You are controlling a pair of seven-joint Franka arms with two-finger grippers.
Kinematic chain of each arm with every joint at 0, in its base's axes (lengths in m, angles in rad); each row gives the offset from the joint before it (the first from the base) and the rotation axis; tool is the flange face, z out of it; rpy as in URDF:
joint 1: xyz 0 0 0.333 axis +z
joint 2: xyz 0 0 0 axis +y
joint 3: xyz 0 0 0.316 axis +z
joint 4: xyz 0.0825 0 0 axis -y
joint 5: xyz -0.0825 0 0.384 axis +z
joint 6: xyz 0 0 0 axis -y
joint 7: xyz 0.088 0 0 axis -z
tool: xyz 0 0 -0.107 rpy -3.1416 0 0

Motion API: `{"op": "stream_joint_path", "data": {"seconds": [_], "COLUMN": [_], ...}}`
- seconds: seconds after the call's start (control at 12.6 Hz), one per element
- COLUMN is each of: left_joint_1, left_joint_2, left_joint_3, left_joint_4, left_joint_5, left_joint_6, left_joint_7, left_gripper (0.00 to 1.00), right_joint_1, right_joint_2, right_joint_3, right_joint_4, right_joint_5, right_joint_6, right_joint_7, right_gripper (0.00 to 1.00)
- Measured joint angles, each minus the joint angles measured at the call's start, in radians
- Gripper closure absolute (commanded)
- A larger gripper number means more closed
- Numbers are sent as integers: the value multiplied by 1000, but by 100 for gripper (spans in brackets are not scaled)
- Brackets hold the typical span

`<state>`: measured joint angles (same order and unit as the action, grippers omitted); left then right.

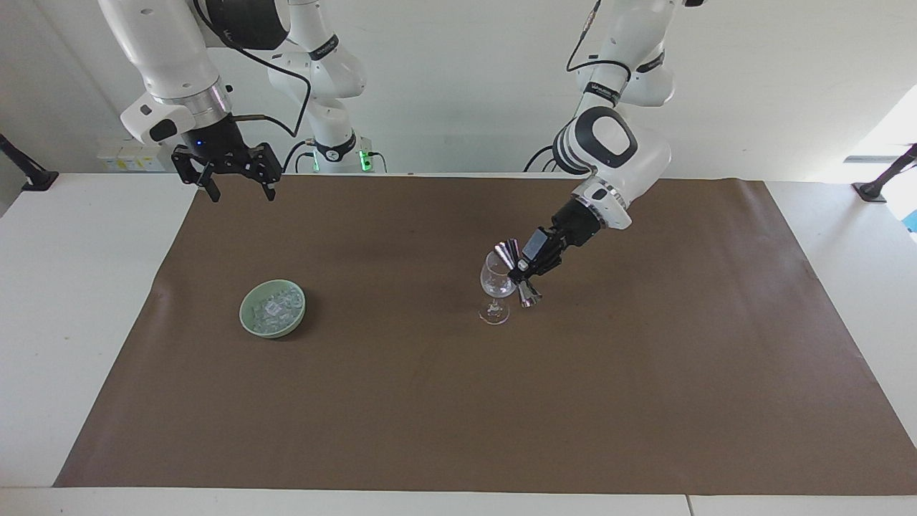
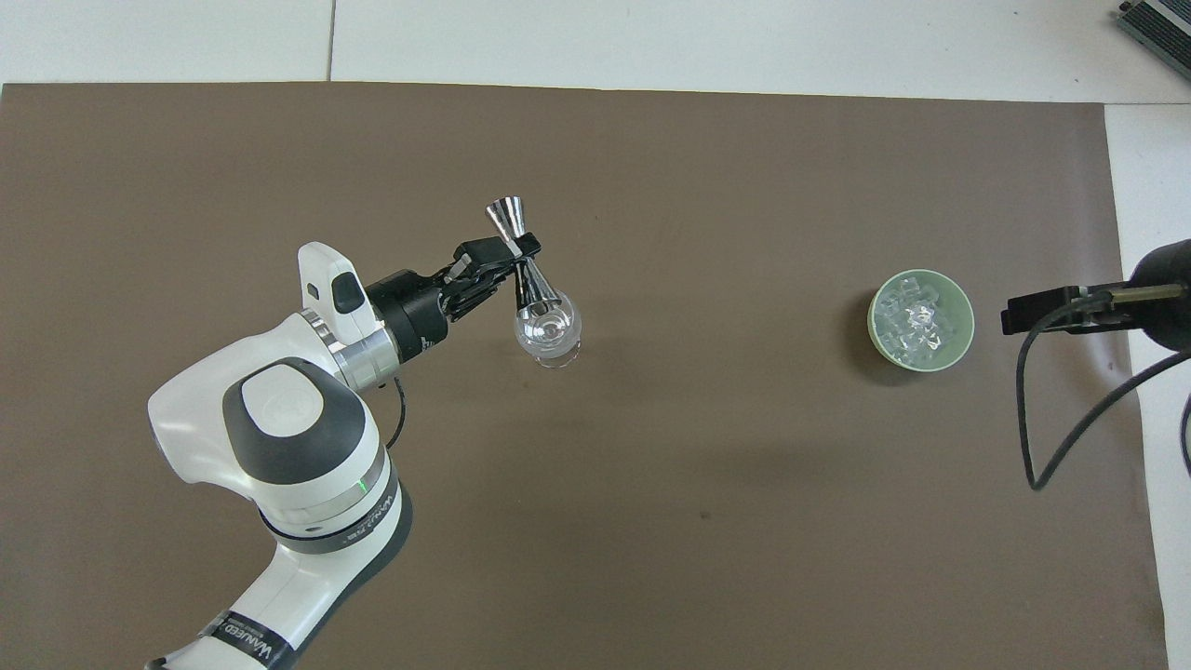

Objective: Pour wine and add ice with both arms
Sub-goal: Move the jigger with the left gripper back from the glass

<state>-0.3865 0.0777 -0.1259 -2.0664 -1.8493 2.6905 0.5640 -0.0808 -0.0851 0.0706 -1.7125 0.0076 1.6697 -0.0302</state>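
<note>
Brown paper covers the white table. Left gripper grasps a metal measuring cup at its waist, tilted, one end over the mouth of the wine glass. The glass stands upright on the paper near the middle of the table. Ice lies heaped in a pale green bowl toward the right arm's end, well apart from the glass. Right gripper waits in the air over the paper's right end, fingers spread and holding nothing.
</note>
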Motion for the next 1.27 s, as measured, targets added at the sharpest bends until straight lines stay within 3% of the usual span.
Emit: {"op": "stream_joint_path", "data": {"seconds": [1.27], "left_joint_1": [-3], "left_joint_2": [2], "left_joint_3": [-6], "left_joint_4": [0], "left_joint_5": [0], "left_joint_6": [0], "left_joint_7": [52], "left_gripper": [100], "right_joint_1": [-5], "right_joint_2": [0], "right_joint_3": [-12], "right_joint_4": [-1], "right_joint_5": [0], "right_joint_6": [-5], "right_joint_7": [0], "right_gripper": [0]}}
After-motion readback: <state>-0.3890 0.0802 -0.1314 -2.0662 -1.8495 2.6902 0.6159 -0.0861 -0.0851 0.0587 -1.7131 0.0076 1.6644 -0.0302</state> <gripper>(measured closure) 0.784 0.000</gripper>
